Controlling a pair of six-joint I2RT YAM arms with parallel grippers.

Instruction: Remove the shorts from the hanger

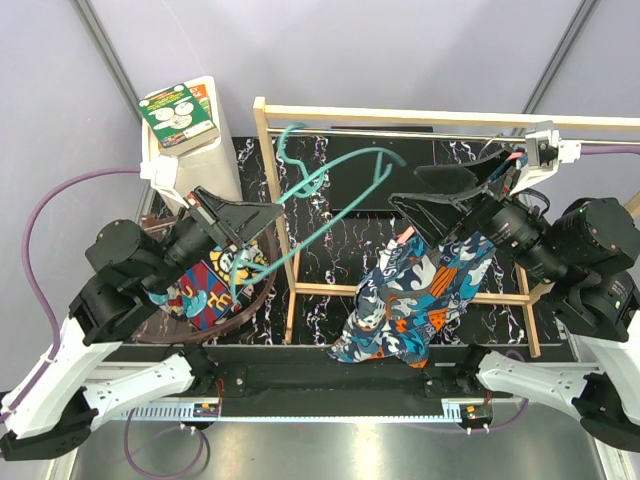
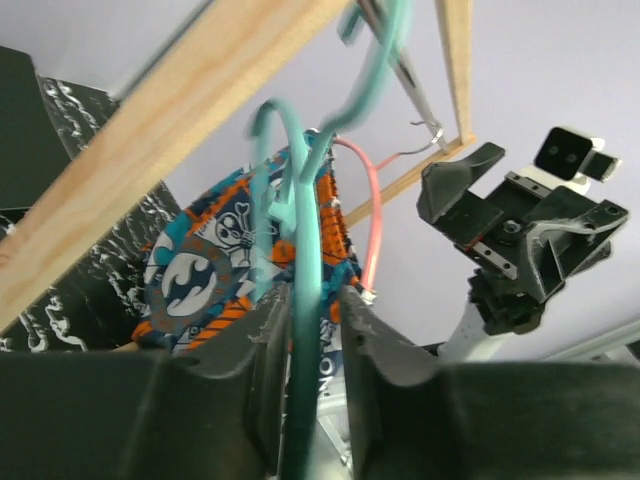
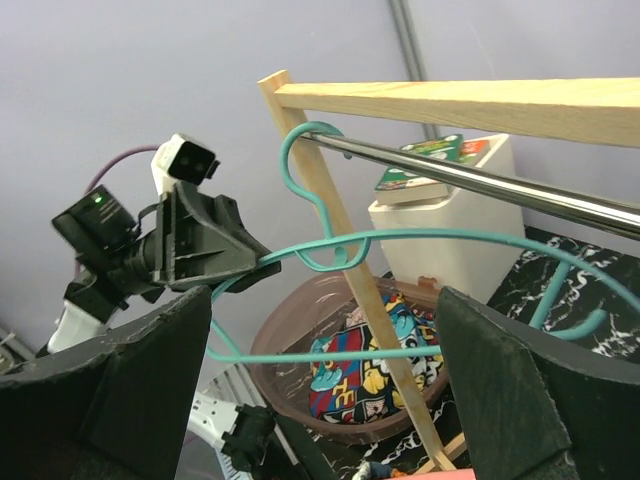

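1. Left end effector (image 1: 276,211) opening around the bare teal hanger (image 2: 300,380), hooked over the rod (image 3: 480,180) of the wooden rack (image 1: 400,117).
2. Comic-print shorts (image 1: 205,290) lying off any hanger in the brown basin (image 3: 290,350) on the worktop; judged one pair done, second pair in hand.
3. Teal-and-orange shorts (image 1: 410,290) draped from the pink hanger (image 2: 375,220) at the rack's right side.
4. Right end effector (image 1: 405,185) spread wide just above that cloth, gripping nothing; next move probably closing on the fabric and drawing it down off the hanger.
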